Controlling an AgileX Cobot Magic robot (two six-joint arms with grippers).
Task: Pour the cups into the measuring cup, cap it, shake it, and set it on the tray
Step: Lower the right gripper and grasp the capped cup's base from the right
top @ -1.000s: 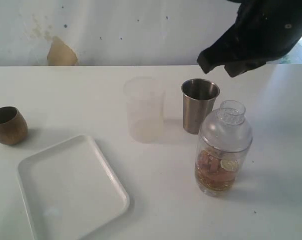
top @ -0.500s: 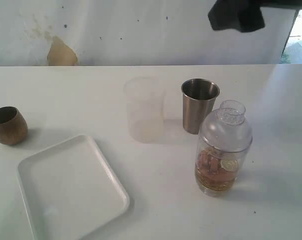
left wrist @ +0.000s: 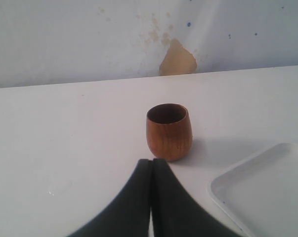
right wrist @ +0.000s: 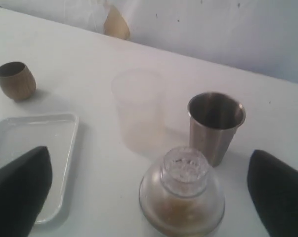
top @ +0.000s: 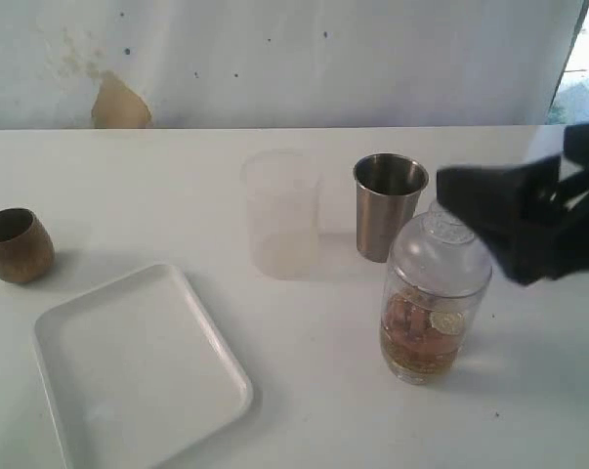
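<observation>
Nearing the measuring cup (top: 433, 313) with my right gripper (right wrist: 149, 165), I hold those jaws at their widest, the fingers not yet around it and neither touching. It stands upright right of the tabletop's (top: 128, 166) middle, toward the near edge. The clear dome lid (top: 441, 249) sits on it, so I judge the pouring and capping done and the shaking step in hand. The next move calls for lowering around the body below the dome, closing firmly enough that the smooth rounded wall cannot slip, then lifting clear before any shake. The lid's small neck looks open on top, so a spill is a risk I should reckon with.

Amber liquid fills roughly the lower part of the measuring cup, with pinkish-brown pieces and a pale round slice in it. The steel tumbler (top: 389, 205) stands just behind it toward the far edge and looks empty. Beside the tumbler, nearer the middle, the frosted cup (top: 281, 215) also looks empty. The white tray (top: 128, 362) lies toward the near left corner with nothing on it. The wooden cup (left wrist: 169, 131) stands upright by the left edge; its inside is too dark to tell. My left gripper (left wrist: 151, 165) hangs near it, jaws pressed together on nothing.
</observation>
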